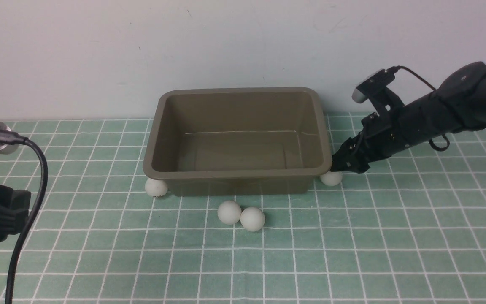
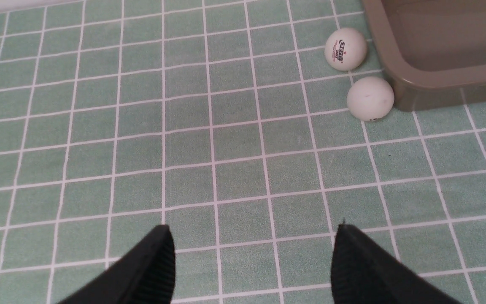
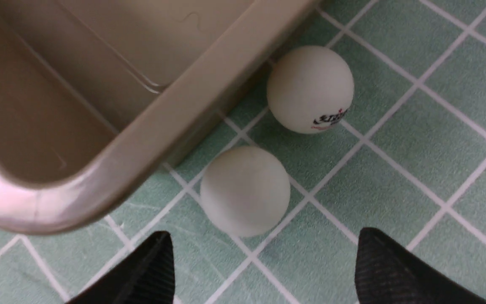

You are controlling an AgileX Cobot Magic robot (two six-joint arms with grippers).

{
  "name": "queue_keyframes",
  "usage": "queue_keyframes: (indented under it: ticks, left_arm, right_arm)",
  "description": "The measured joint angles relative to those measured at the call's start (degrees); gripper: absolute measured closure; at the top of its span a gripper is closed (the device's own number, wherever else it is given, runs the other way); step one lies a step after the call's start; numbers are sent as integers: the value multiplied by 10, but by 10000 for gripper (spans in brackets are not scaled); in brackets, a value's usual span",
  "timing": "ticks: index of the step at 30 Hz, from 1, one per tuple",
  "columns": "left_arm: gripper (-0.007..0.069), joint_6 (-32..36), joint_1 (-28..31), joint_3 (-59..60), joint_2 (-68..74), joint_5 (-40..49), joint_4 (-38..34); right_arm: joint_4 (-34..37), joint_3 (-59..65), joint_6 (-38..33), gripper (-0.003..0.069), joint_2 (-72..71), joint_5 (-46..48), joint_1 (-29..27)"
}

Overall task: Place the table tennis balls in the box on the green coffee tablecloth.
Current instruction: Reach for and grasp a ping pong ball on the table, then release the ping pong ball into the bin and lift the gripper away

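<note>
Dial: centre it on the box (image 1: 236, 175), with 12 o'clock toward the wall.
Box: upright mid-scene on the green tablecloth (image 1: 395, 245). The floor is bare, with no ball inside.
Front pair (image 1: 241, 215): two table tennis balls touch each other at 6 o'clock, just clear of the box wall.
Left corner ball (image 1: 156, 188): sits at 8 o'clock, tucked against the box corner. Your left wrist view shows a printed ball (image 2: 346, 49) just beyond it along the side.
Right corner ball (image 1: 331, 178): sits at 4 o'clock, beside the box corner. Your right wrist view shows a logo ball (image 3: 310, 88) close behind it.
Right gripper (image 1: 344, 162): reaches in from 3 o'clock, low over the right corner ball. The jaws are spread wider than the ball and hold nothing. The ball lies just ahead of the fingertips (image 3: 158, 253), not between them.
Left gripper (image 2: 253, 236): sits well out toward 8 o'clock. The jaws are apart, with only cloth between them.
Progress: nothing is boxed yet. You have six balls in sight, all on the cloth.
Step in hand: likely the first pick, at the right corner ball.
</note>
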Motion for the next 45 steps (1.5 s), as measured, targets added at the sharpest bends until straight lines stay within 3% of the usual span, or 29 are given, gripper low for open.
queue_keyframes:
  ticks: [14, 17, 18, 23, 30, 33, 38, 41, 45]
  left_arm:
    - [178, 0, 0, 0, 0, 21, 0]
    - [178, 0, 0, 0, 0, 24, 0]
    - [178, 0, 0, 0, 0, 24, 0]
    - [178, 0, 0, 0, 0, 24, 0]
    - [178, 0, 0, 0, 0, 24, 0]
    - [178, 0, 0, 0, 0, 24, 0]
    - [178, 0, 0, 0, 0, 24, 0]
    - [178, 0, 0, 0, 0, 24, 0]
    - [178, 0, 0, 0, 0, 25, 0]
  right_arm:
    - [6, -9, 4, 201, 47, -10, 16]
    - [-7, -9, 25, 242, 51, -20, 16]
    - [-14, -9, 35, 294, 51, -27, 16]
    - [-22, -10, 43, 299, 50, -30, 15]
    - [-47, -10, 60, 299, 3, -24, -26]
    - [-29, -10, 57, 299, -30, -9, -42]
    - [67, -12, 0, 299, -75, 44, -41]
    - [119, -16, -38, 299, -78, 76, -16]
    - [128, -33, -53, 299, -61, 78, 28]
